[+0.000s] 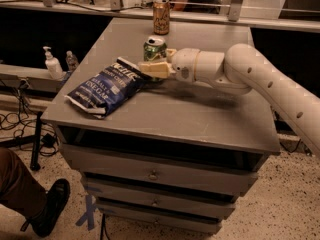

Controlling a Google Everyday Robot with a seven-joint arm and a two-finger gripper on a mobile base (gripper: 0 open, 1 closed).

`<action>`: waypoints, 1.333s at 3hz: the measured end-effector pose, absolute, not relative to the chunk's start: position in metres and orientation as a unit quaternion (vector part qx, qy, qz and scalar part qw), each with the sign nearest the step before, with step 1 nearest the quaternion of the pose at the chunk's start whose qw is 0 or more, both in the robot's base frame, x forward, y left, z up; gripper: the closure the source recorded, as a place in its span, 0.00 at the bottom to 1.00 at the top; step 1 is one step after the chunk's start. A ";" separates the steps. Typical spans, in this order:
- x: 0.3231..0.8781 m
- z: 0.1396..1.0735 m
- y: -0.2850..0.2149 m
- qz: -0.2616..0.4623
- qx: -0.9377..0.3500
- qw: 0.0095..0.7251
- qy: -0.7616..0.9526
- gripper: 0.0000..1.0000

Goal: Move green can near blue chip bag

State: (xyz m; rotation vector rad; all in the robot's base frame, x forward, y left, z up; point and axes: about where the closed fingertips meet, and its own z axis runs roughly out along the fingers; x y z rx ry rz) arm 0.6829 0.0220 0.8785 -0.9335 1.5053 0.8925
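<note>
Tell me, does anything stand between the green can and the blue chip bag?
Only the claw does. The green can stands at the claw, right by the far end of the blue chip bag. The orange-brown can stands farther back, out of the way.

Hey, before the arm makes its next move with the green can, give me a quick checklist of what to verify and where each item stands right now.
1. Green can upright on the table: ok.
2. Pincer at the green can, low on its near side: ok.
3. Firm hold on the can: cannot tell.
4. Can close to the blue chip bag: ok, by the bag's upper right corner; whether they touch, cannot tell.
5. Orange-brown can out of the way, at the table's far edge: ok.
</note>
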 end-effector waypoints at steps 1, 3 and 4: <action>0.682 0.878 0.023 0.378 -0.393 0.546 0.636 0.12; 0.681 0.878 0.020 0.377 -0.391 0.545 0.639 0.00; 0.682 0.880 0.008 0.367 -0.388 0.549 0.643 0.00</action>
